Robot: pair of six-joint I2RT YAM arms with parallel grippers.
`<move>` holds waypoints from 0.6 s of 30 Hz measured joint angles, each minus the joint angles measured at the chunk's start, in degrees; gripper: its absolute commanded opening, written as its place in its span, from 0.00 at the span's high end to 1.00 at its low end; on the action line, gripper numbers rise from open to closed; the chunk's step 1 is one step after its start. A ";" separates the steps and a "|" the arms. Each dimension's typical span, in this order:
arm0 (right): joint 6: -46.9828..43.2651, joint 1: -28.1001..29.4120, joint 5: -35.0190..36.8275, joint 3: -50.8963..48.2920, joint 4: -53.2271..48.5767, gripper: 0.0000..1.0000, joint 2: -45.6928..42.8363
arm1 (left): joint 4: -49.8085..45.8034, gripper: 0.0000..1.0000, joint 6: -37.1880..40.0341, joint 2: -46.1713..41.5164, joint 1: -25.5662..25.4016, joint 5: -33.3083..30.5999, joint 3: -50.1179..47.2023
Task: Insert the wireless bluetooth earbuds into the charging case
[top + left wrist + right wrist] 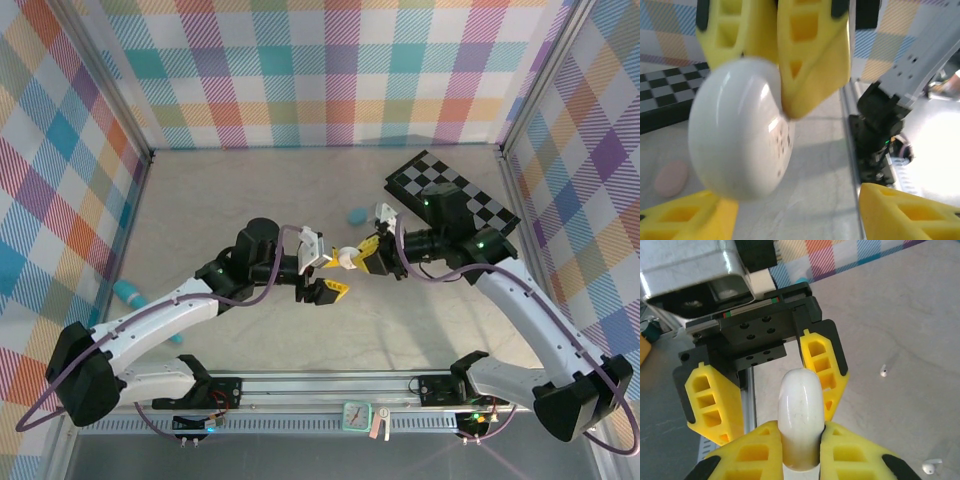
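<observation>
Two white earbuds (pixel 931 466) lie loose on the table (pixel 900 300), apart from both tools. The right gripper (pixel 800 460) pinches the white case (pixel 800 405) in midair, likely presenting it so the left gripper (pixel 800 200), its fingers spread close by, can open it.

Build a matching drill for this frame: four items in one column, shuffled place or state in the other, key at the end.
Column 1
1. white case
2. teal case
3. white earbuds
4. left gripper

Column 2
A. open, beside the white case
B. two lying loose and apart on the table
C. clamped in the right gripper
D. on the table beyond both grippers, toward the back wall

Pairs: 1-C, 2-D, 3-B, 4-A
</observation>
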 measured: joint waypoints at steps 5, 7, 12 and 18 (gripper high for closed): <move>-1.62 1.03 -1.53 0.76 -2.21 0.85 1.31 | 1.03 0.59 -1.55 1.03 0.33 3.26 0.00; -2.05 1.27 -1.86 0.76 -2.75 0.85 1.46 | 1.07 0.63 -1.90 1.27 0.33 4.07 0.00; -3.17 1.55 -2.80 0.76 -3.93 0.86 1.44 | 1.11 0.77 -3.06 1.38 0.44 5.25 0.02; -3.76 1.60 -3.04 0.79 -3.93 0.86 1.44 | 1.36 0.68 -4.70 1.42 0.68 6.49 0.00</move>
